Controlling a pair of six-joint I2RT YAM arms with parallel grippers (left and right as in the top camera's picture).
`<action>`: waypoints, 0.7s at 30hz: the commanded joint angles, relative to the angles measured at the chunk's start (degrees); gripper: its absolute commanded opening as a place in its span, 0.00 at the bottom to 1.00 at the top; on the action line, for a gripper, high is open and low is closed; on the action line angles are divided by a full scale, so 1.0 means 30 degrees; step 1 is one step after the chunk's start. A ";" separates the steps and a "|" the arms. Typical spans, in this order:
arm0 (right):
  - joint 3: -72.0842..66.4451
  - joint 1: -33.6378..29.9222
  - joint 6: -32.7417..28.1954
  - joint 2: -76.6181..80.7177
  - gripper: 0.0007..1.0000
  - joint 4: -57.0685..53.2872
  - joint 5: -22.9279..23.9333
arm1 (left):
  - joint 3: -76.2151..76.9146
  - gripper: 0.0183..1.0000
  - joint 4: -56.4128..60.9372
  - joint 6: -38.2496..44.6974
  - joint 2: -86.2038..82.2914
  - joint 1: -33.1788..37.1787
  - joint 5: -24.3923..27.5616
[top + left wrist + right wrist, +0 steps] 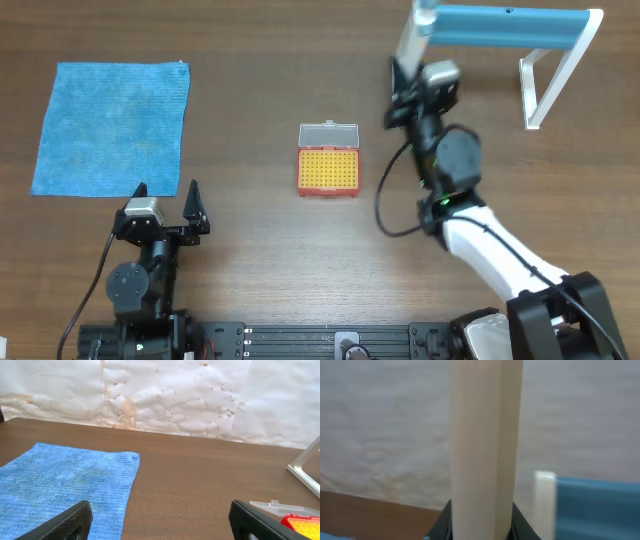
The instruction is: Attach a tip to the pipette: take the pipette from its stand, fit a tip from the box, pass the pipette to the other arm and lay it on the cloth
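Over on the left by the cloth (112,128), your left gripper (167,192) sits spread wide, tip box (328,165) mid-table. Your right gripper (400,78) is pinching the pipette (485,435) at the end of the stand (510,25). I'd lift straight up so nothing snags.

You were looking at a makeshift lab bench. A brown wood-grain desk (250,60) carried a tip box (328,170) of yellow tips in an orange rack, its clear lid open. With it were a blue stand (505,25) on a white frame, a white pipette (408,42) and a flat blue cloth (112,128). Behind the desk stood a white, wrinkled, brown-stained backdrop (175,395), like a test rig.
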 commanded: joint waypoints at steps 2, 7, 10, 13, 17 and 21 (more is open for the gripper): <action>-0.1938 0.2674 0.0007 0.1967 0.08 0.5282 -0.2331 | -0.0080 0.88 -0.0073 -0.0160 -0.0146 0.0095 -0.0153; -0.1996 0.3861 0.0015 0.4503 0.08 0.7614 -0.3636 | -0.0080 0.88 -0.0073 -0.0160 -0.0138 0.0095 -0.0153; -0.1996 0.4364 0.0015 0.4852 0.08 0.7606 -0.3636 | -0.0080 0.88 -0.0073 -0.0160 -0.0138 0.0095 -0.0153; -0.1996 0.4546 0.0015 0.4889 0.08 0.7570 -0.3767 | -0.0080 0.88 -0.0073 -0.0160 -0.0138 0.0095 -0.0153; -0.2011 0.4546 0.0233 0.5697 0.08 0.7577 -0.4648 | -0.0080 0.88 -0.0073 -0.0160 -0.0138 0.0095 -0.0153; -0.2011 0.4546 0.0226 0.6943 0.08 0.7606 -0.4758 | -0.0080 0.88 -0.0073 -0.0160 -0.0138 0.0095 -0.0153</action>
